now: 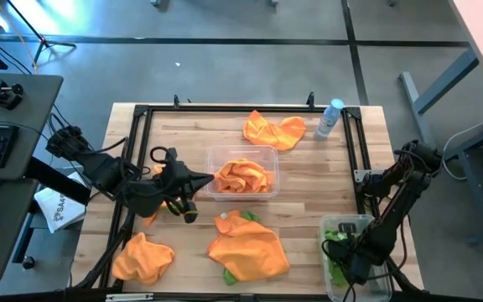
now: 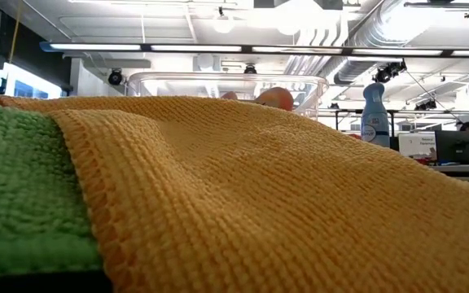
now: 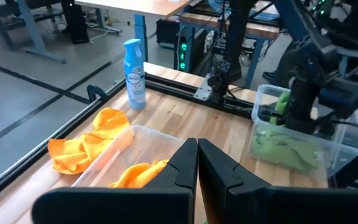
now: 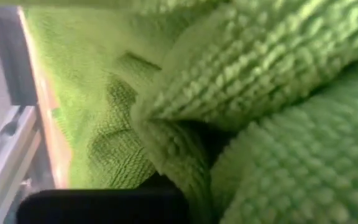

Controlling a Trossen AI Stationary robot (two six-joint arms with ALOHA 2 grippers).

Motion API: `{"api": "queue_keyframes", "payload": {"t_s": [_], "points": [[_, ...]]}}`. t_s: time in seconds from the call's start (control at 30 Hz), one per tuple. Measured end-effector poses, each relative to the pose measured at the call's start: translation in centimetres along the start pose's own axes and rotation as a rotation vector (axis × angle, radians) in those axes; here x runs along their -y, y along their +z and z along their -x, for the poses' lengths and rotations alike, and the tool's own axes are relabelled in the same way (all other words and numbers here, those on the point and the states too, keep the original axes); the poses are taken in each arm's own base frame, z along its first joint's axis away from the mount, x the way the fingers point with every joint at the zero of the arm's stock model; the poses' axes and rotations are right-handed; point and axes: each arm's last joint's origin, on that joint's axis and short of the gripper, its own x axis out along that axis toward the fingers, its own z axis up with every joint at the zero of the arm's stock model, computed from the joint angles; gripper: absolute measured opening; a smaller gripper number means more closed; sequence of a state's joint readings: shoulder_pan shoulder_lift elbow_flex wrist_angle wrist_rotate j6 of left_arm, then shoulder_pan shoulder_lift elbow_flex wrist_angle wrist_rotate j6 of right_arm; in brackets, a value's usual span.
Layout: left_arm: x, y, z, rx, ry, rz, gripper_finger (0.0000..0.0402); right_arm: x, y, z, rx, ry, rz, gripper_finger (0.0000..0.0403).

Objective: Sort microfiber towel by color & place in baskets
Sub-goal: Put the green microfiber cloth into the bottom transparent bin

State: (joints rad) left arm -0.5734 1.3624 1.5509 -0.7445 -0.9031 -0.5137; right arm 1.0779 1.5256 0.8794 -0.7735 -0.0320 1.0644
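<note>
A clear basket (image 1: 262,153) in the middle of the table holds an orange microfiber towel (image 1: 243,174). My left gripper (image 1: 193,179) hovers just left of it, shut and empty; its closed fingers (image 3: 197,163) point over the basket's rim. More orange towels lie at the far side (image 1: 273,130), near left (image 1: 141,256) and near centre (image 1: 246,247), the last one on top of a green towel (image 1: 229,275). My right gripper (image 1: 352,267) reaches straight down into the second basket (image 1: 367,222) at the near right, among green towels (image 3: 284,149) that fill its wrist view (image 4: 241,93).
A spray bottle with a blue cap (image 1: 329,117) stands at the far right corner. Black frame rails (image 1: 141,113) run along the table's edges. In the low view an orange towel (image 2: 259,195) and a green one (image 2: 15,187) lie right in front of the camera.
</note>
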Motion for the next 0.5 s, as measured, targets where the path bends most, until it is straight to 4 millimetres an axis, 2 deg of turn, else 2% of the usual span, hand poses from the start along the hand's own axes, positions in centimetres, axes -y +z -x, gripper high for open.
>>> {"api": "queue_keyframes", "payload": {"t_s": [0.23, 0.37, 0.5], "points": [[-0.4, 0.2, -0.5, 0.001, 0.027, -0.012, 0.0001, -0.8, 0.3, 2.0, -0.026, -0.022, -0.008, 0.0100], [-0.5, 0.2, -0.6, -0.001, 0.032, -0.010, 0.0001, -1.4, 0.6, 4.5, -0.046, -0.060, -0.005, 0.0121], [-0.5, 0.2, -0.6, -0.002, 0.029, -0.012, 0.0001, -2.0, 0.9, 7.7, -0.022, -0.105, -0.007, 0.0124]]}}
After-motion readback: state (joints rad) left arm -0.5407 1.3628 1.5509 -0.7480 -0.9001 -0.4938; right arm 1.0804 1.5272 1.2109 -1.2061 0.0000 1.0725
